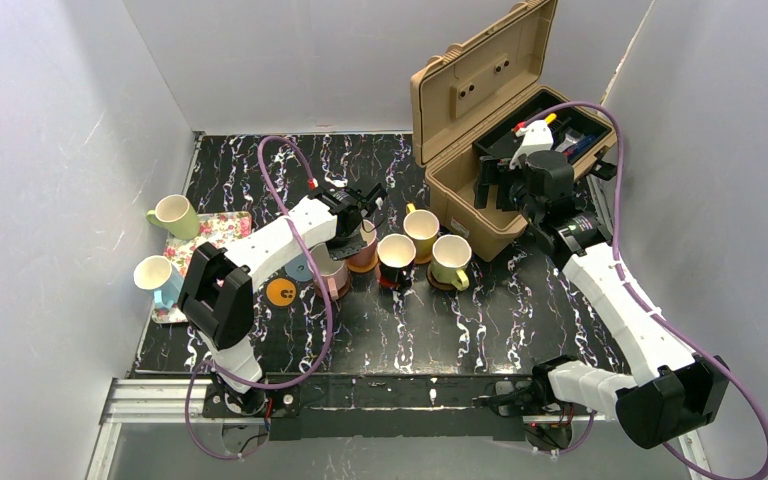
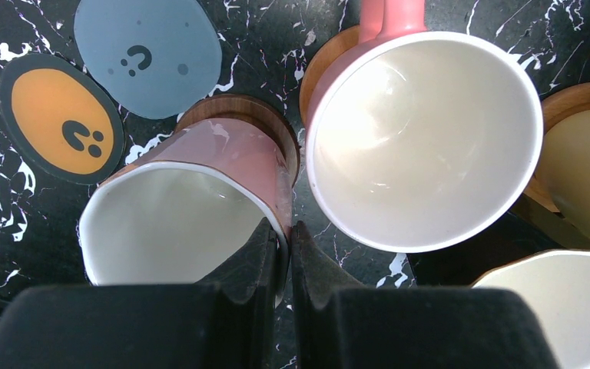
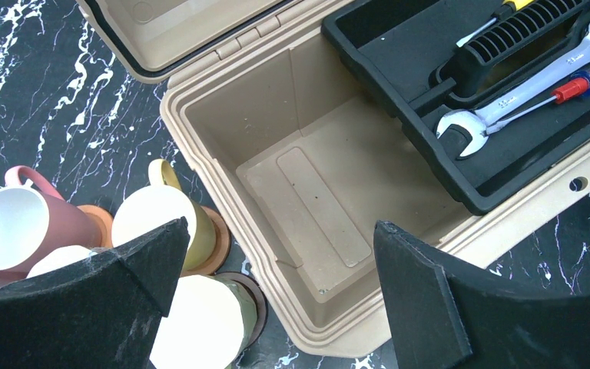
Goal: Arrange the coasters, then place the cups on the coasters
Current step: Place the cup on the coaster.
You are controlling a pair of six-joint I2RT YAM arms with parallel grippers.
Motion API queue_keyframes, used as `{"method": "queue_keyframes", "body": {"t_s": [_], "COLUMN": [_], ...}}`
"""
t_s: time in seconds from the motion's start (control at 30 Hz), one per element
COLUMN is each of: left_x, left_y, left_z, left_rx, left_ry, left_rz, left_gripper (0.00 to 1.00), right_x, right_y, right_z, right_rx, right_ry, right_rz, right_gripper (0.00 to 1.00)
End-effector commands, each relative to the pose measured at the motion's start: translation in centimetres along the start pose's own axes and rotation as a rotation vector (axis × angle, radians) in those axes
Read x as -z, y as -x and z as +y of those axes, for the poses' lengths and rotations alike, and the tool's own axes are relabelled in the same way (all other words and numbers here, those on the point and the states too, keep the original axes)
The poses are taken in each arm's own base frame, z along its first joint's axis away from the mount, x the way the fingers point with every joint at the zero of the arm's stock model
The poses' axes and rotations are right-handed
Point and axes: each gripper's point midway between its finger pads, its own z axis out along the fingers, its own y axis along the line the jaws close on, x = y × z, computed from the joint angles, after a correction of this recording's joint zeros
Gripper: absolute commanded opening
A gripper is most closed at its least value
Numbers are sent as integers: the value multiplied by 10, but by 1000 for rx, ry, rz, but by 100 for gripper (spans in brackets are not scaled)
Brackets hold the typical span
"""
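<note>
My left gripper point(image 2: 285, 231) is shut on the rim of a dusty-pink cup point(image 2: 184, 207), one finger inside and one outside. That cup is over a dark wood coaster point(image 2: 238, 108). Beside it, a pink cup point(image 2: 422, 138) stands on an orange-brown coaster point(image 2: 330, 61). A grey-blue coaster point(image 2: 147, 55) and an orange coaster point(image 2: 58, 119) with a dark mark lie bare. In the top view, black point(image 1: 396, 255), yellow point(image 1: 421, 230) and lime point(image 1: 450, 260) cups sit on coasters in a row. My right gripper point(image 3: 280, 227) hangs open over the toolbox with nothing in it.
A green cup point(image 1: 172, 215) and a pale blue cup point(image 1: 157, 278) stand on the floral tray point(image 1: 222, 228) at the left. The open tan toolbox point(image 1: 480, 120) at the back right holds a black insert point(image 3: 507, 154) with a wrench and a screwdriver. White walls close in both sides.
</note>
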Motion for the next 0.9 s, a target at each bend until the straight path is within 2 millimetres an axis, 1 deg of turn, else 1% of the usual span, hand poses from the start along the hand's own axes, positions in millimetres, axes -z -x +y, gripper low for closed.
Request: {"method": "queue_keyframes", "body": {"t_s": [0.0, 0.23, 0.27, 0.3, 0.37, 0.47, 0.53, 0.6, 0.7, 0.87], "left_x": [10, 12, 13, 13, 15, 17, 20, 26, 37, 54], "left_y": [9, 9, 10, 10, 10, 10, 11, 12, 16, 24], "left_z": [-5, -5, -5, -5, -5, -5, -5, -6, -8, -4], "left_rx": [18, 22, 23, 25, 27, 29, 33, 37, 48, 54], "left_ry": [-17, -27, -29, -30, -34, -40, -50, -70, -104, -131], "left_rz": [-28, -30, -30, -30, -32, -31, -33, -32, -33, -57], "left_gripper": [6, 17, 20, 20, 26, 31, 36, 41, 46, 48], "right_x": [5, 5, 5, 5, 6, 6, 6, 7, 7, 8], "right_y": [15, 16, 16, 16, 16, 17, 16, 17, 17, 17], "right_z": [-1, 0, -1, 0, -1, -1, -1, -1, -1, -2], "right_rx": [-8, -8, -8, -9, -8, -10, -9, -10, -10, -9], "right_ry": [6, 7, 6, 7, 6, 7, 7, 6, 5, 4], "right_rz": [-62, -63, -62, -63, -64, -67, -65, -67, -66, -68], "right_gripper": [99, 99, 99, 99, 99, 99, 99, 99, 99, 99]}}
